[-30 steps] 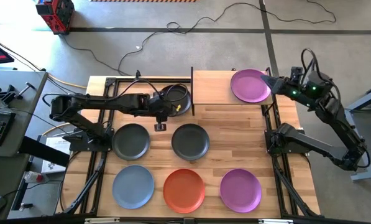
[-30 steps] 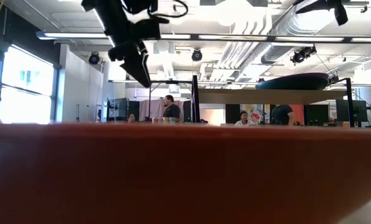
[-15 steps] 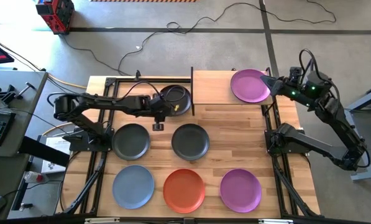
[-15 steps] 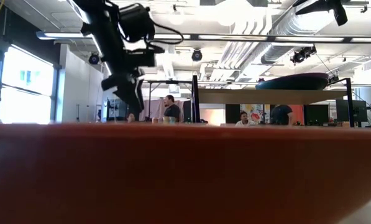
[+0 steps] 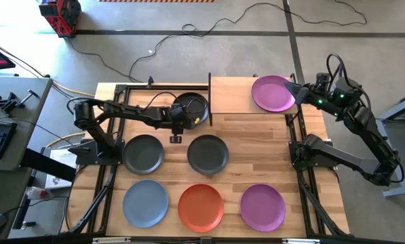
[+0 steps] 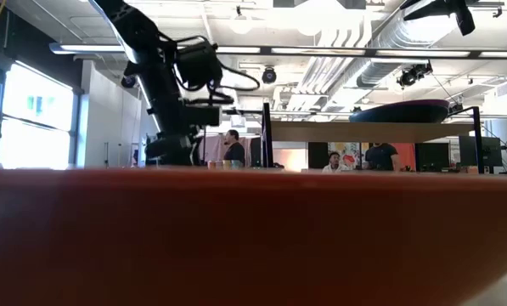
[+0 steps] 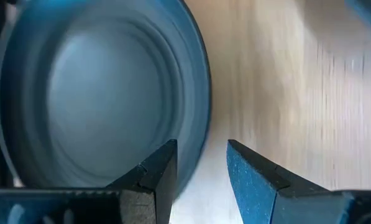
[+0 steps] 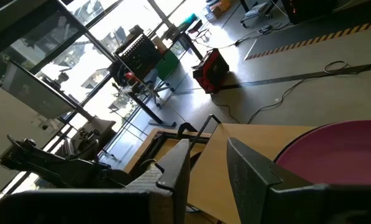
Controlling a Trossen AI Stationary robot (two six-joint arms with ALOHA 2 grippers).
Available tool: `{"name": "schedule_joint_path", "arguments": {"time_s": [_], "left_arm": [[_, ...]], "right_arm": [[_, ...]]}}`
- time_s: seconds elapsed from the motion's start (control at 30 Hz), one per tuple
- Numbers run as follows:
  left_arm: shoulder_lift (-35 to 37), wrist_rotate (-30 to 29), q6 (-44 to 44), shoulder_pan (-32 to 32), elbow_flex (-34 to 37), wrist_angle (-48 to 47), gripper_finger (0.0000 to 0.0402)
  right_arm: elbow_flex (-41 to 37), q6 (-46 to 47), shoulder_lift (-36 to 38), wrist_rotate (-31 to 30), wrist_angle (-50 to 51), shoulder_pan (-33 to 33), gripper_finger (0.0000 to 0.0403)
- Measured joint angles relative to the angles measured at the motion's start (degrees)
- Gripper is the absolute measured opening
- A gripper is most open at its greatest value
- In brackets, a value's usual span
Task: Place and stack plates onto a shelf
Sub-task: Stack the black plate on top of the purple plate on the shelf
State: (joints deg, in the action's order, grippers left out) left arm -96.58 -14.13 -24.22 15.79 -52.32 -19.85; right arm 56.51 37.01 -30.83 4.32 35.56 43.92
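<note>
My left gripper (image 5: 176,132) is low over the far dark plate (image 5: 188,108), which lies flat on the table left of the shelf (image 5: 233,95). It is open, and in the left wrist view (image 7: 201,165) one finger is over the plate (image 7: 98,93) and one over bare wood. My right gripper (image 5: 290,89) is open beside the right rim of the purple plate (image 5: 273,93), which rests flat on the shelf board. Two more dark plates (image 5: 143,153) (image 5: 207,154) lie mid-table. Blue (image 5: 146,203), orange (image 5: 201,207) and purple (image 5: 262,207) plates lie in the near row. My left gripper comes from above, pointing down, with its fingers on either side of the far dark plate's near rim (image 7: 194,158). I cannot tell whether they touch it. The plate lies flat on the table.
The shelf's black posts and frame bar (image 5: 209,98) stand right beside the far dark plate. Bare wood shows between the plate rows. In the low view the orange plate's rim (image 6: 253,238) fills the foreground and hides the table. People sit in the room behind.
My left gripper has come down steadily from high above the table toward the far dark plate, while the arm's rear links have swung toward the table's right. My right arm has kept still.
</note>
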Motion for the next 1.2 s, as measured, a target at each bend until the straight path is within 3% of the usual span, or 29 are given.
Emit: {"name": "schedule_joint_path", "arguments": {"time_s": [0.57, 0.9, 1.2], "left_arm": [[-4.7, -3.3, 0.1, 0.5, -0.2, 1.1, 0.0124], [-4.0, -3.3, -0.1, 0.2, -0.1, 1.2, 0.001], [-3.7, -4.5, -0.1, -0.7, -0.3, 0.2, 0.0004]], "right_arm": [[0.0, 0.0, 0.0, 0.0, 0.0, 0.0, 0.0089], [0.0, 1.6, 0.0, 0.1, 0.0, 0.0, 0.0089], [0.0, 4.1, -0.5, 0.3, -0.1, -0.2, 0.0089]]}}
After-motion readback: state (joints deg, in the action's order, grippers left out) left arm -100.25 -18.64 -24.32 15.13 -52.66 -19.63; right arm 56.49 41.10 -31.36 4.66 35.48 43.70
